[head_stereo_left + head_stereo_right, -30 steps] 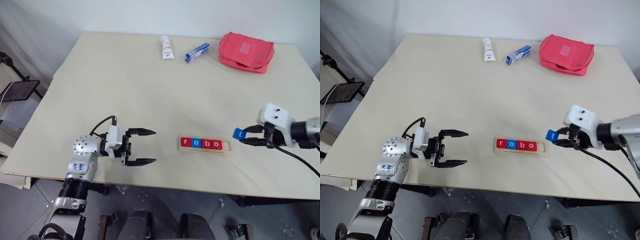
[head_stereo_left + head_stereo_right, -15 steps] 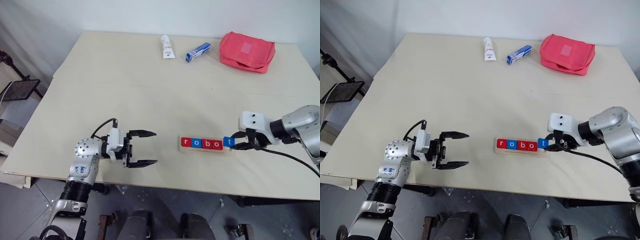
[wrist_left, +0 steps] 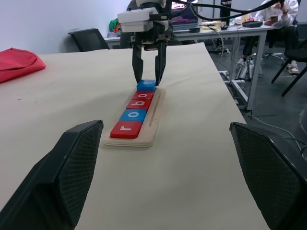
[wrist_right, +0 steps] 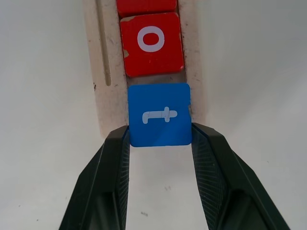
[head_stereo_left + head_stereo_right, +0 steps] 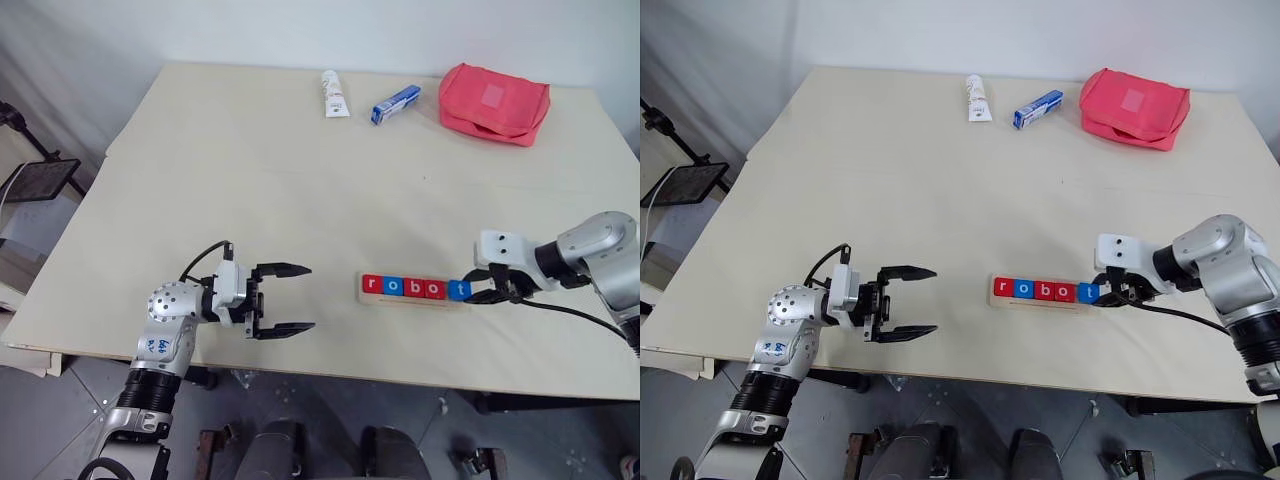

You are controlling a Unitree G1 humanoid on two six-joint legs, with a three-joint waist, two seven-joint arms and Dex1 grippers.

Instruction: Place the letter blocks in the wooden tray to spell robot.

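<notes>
matt pale wood tray (image 4: 95,72) (scuffed); smooth plastic-looking letter blocks (image 4: 159,121); red cloth pouch (image 5: 493,103); matt table (image 5: 280,190).

1. I brought the R gripper (image 5: 478,291) in from off to the right of the wooden tray (image 5: 412,300) and down to its right end.
2. Blue t block (image 5: 459,290), carried clear of the tray before, ended at the tray's end, next to the red o (image 4: 152,43), w/ the fingers clamped on it.

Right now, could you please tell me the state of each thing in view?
Blue t block: gripped, at the tray's end.
Right pincer: shut on the t block.
Left pincer: open, holding nothing.
Wooden tray: holds r, o, b, o in a row.
Red pouch: closed.
</notes>
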